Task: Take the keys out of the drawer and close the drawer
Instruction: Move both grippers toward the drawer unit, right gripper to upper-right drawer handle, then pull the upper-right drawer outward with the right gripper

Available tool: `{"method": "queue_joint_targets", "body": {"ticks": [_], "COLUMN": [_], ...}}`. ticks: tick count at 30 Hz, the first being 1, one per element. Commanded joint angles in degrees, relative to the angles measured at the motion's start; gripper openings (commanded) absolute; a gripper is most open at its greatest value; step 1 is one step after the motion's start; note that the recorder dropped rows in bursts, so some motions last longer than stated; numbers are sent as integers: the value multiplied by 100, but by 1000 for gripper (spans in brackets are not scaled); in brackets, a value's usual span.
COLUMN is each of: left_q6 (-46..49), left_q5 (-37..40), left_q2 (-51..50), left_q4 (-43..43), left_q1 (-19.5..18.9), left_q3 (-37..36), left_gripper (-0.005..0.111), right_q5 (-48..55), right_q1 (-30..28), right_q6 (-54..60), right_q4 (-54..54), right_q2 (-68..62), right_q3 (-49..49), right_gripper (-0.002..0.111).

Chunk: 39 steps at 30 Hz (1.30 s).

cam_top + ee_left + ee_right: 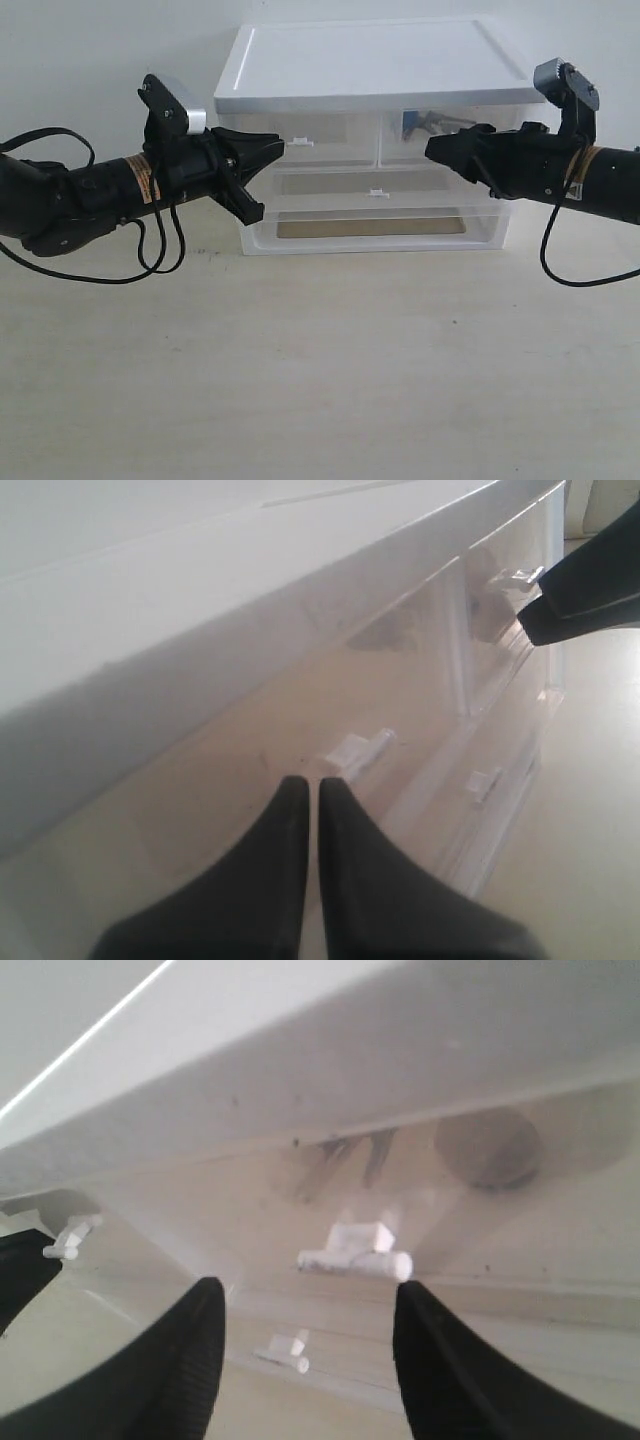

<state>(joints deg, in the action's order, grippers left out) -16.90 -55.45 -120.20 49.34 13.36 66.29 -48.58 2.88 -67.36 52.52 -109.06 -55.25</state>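
The right pincer is closest: its two fingers stand apart with nothing between them, just short of the organizer that sits on the desk. Just ahead, in line with the gap, is the small white tab handle of the drawer, the right-hand one of the upper pair. Its front looks flush with its twin, so I judge it is not yet pulled out. The tab is the place to take hold. It is short, smooth and probably slick, so the fingers should close squarely over it. The drawer is thin plastic, likely light and free-sliding, and a hard tug could drag the whole organizer. Behind the translucent front, inside and toward the back, lie the keys, with the blue fob beside them. They sit higher than the tab and are out of reach until the drawer opens. The bunch should be light, hard and sturdy, but loose and jointed, with slippery metal. Pinching the ring or the fob seems safer than pinching a single blade. Farther off, across the front, the left pincer has its fingers together, holding nothing, with the tips near the twin's own tab.
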Motion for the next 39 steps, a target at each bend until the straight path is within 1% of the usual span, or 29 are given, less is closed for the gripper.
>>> {"method": "queue_joint_targets", "body": {"ticks": [1,9,15,24,29,30,32,37,38,39], "left_q6": [27,27,17,-14,-14,-14,-14,-14,-14,-14], "left_q5": [127,127,127,127,127,127,127,127,127,127], "left_q2": [-23,-23,-23,-23,-23,-23,-23,-23,-23,-23], "left_q4": [-329,-329,-329,-285,-285,-285,-285,-285,-285,-285], "left_q1": [-12,-12,-12,-12,-12,-12,-12,-12,-12,-12], "left_q3": [74,74,74,74,74,74,74,74,74,74], "left_gripper": [4,4,4,4,4,4,4,4,4,4], "right_q5": [-44,-96,136,170,324,396,449,337,336,347], "right_q1": [-79,-229,-229,-229,-229,-229,-229,-229,-229,-229], "right_q6": [10,-305,-323,-247,121,183,306,612,692,692], "right_q4": [-440,-31,155,-40,-383,-420,-472,-567,-567,-567], "right_q2": [-9,143,385,308,308,308,308,308,308,308], "right_q3": [-149,-149,-149,-149,-149,-149,-149,-149,-149,-149], "right_gripper": [50,50,50,50,50,48,39,4,0,0]}}
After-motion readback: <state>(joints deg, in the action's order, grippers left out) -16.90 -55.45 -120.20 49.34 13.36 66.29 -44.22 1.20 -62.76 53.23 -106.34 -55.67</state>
